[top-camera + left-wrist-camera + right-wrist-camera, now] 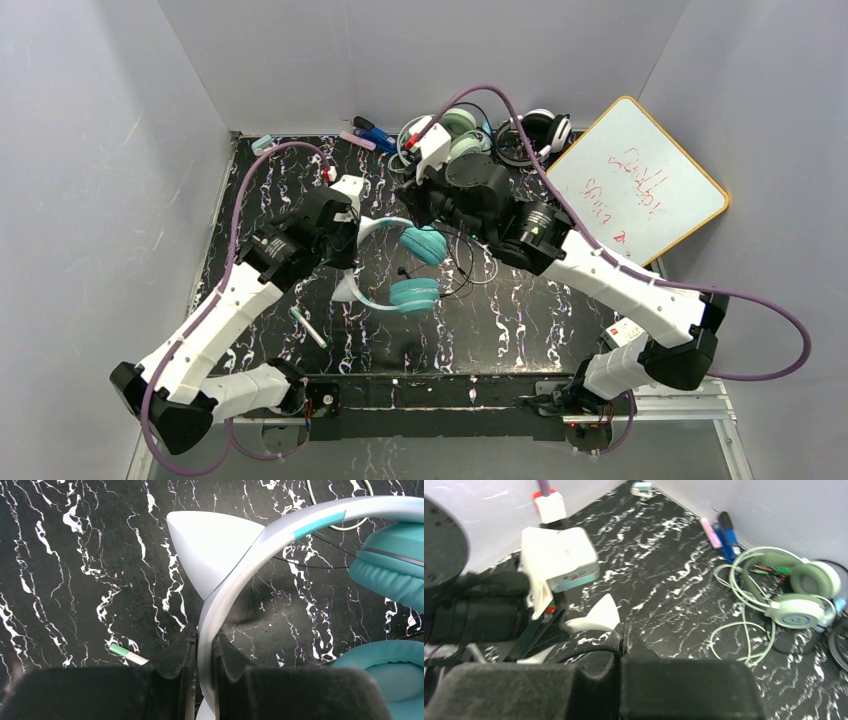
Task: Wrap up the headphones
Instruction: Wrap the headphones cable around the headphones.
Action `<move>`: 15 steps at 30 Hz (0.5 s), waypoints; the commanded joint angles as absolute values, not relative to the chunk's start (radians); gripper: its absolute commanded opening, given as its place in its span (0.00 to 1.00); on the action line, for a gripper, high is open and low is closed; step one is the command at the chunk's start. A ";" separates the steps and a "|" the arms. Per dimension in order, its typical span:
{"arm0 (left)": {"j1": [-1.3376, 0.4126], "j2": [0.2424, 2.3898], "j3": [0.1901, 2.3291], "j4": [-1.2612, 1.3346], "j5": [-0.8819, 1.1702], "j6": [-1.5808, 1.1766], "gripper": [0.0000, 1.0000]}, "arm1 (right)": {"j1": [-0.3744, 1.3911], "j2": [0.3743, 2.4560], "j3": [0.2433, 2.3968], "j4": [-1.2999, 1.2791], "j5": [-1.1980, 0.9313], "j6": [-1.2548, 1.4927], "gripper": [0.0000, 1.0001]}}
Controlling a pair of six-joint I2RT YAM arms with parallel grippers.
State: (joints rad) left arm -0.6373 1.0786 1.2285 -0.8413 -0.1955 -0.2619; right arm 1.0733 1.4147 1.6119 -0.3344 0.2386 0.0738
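The teal headphones with a white cat-ear band hang in the air above mid-table. My left gripper is shut on the white band just below one cat ear; it also shows in the top view. My right gripper is shut on a thin black cable that runs out from between its jaws to the left; in the top view it sits just behind the teal cups. The mint-green headphones with pale cable and the black-and-white headphones lie at the back.
A whiteboard with red writing leans at the back right. Pink and blue markers lie at the back wall. A green-capped marker lies near the front left. Grey walls enclose the table on three sides.
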 commanded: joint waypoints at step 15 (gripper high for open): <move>-0.776 1.112 1.108 -0.559 -0.275 -0.406 0.00 | 1.092 1.627 1.842 -0.344 0.794 0.424 0.01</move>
State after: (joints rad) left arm -0.7311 1.1107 1.1137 -0.6502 -0.2142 -0.3550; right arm 1.0885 1.5833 1.7344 -0.3439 0.7029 0.3092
